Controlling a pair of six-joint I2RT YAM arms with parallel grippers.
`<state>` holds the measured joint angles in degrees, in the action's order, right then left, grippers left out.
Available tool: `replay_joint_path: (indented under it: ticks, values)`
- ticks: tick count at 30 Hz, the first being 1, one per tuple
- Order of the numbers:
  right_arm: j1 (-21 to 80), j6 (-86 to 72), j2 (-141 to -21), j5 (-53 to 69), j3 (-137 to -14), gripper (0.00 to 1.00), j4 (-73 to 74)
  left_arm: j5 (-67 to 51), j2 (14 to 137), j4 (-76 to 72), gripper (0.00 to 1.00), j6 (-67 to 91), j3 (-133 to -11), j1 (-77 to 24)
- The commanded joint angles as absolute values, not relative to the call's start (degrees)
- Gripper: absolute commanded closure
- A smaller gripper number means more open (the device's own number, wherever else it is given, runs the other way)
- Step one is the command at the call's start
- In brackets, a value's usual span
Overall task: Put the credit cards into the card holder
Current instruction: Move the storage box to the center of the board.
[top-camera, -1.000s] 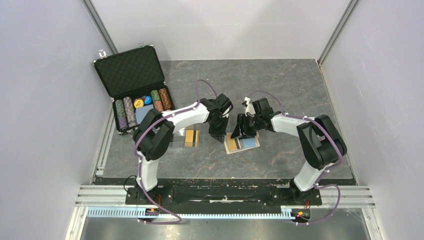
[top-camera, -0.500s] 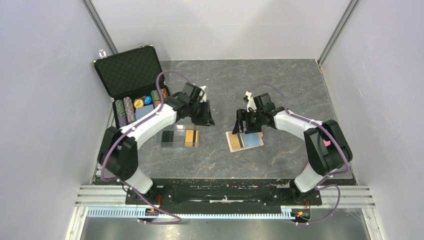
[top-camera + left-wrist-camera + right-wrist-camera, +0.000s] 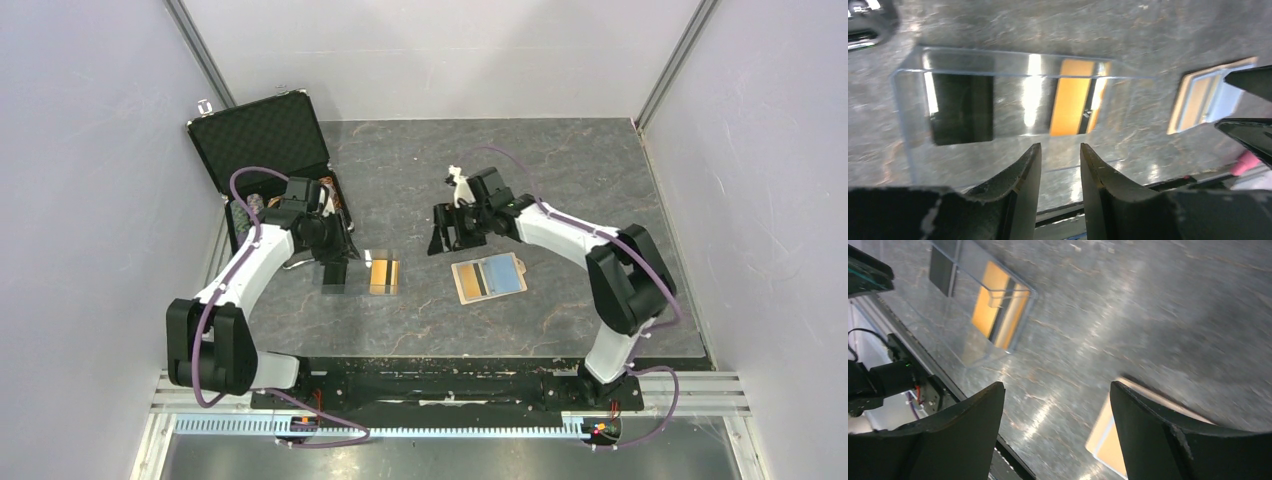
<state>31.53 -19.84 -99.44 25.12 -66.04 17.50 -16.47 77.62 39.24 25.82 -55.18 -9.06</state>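
Two credit cards lie side by side on the grey table inside a clear plastic sleeve (image 3: pixel 1018 70): a black one (image 3: pixel 335 276) (image 3: pixel 962 107) and a gold-orange one (image 3: pixel 383 277) (image 3: pixel 1073 97) (image 3: pixel 997 312). The card holder (image 3: pixel 487 278) (image 3: pixel 1198 97) (image 3: pixel 1108 440) lies open to their right, tan-rimmed with blue lining and a dark stripe across it. My left gripper (image 3: pixel 338 258) (image 3: pixel 1060 150) hovers just behind the black card, jaws a narrow gap apart, with nothing between them. My right gripper (image 3: pixel 447 238) (image 3: pixel 1055 390) hangs behind and left of the holder, wide open and empty.
An open black foam-lined case (image 3: pixel 262 140) with poker chips (image 3: pixel 330 195) stands at the back left, right behind my left arm. The black base rail (image 3: pixel 450 385) runs along the near table edge. Grey walls close in on both sides.
My left arm swung left, away from the holder to above the black card, and its jaws parted. My right gripper let go at the holder, opened wide and drew back-left.
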Motion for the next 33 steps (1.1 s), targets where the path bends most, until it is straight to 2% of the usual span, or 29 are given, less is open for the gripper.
replay_joint_path:
  ticks: [1,7,12,16,20,23,28,30,31,33]
  values:
    - [35.4,-22.3,-104.8,27.9,-73.6,0.2,17.2,-6.5,76.0,49.1,0.58,17.4,-59.7,-8.6]
    - [41.0,-23.0,-111.2,29.6,-79.3,0.18,17.5,5.5,75.0,54.5,0.55,14.4,-62.3,-8.6]
    - [43.5,-21.2,-116.0,28.0,-83.8,0.2,21.4,13.8,75.3,57.0,0.52,12.5,-62.2,-8.6]
    - [44.0,-19.3,-118.4,25.5,-87.2,0.28,25.3,16.1,75.7,57.5,0.5,11.7,-61.3,-8.5]
    - [44.0,-18.2,-118.7,22.7,-88.9,0.43,27.5,12.9,78.2,56.4,0.5,10.9,-60.4,-8.3]
    - [44.0,-16.9,-118.0,20.4,-89.3,0.45,28.5,10.0,81.2,56.0,0.51,10.8,-60.6,-7.6]
    - [43.8,-15.3,-116.4,17.9,-89.3,0.43,29.1,3.5,84.8,52.9,0.57,11.1,-59.6,-7.2]
    - [43.5,-15.1,-115.4,17.8,-89.2,0.42,29.0,1.3,85.6,52.2,0.65,11.6,-59.6,-7.1]
    - [43.4,-15.2,-114.7,17.6,-89.2,0.42,29.0,0.3,85.8,52.0,0.72,11.9,-59.8,-7.1]
    - [43.1,-15.3,-113.1,17.4,-89.1,0.42,28.5,-4.1,85.6,51.3,0.78,12.7,-59.9,-7.1]
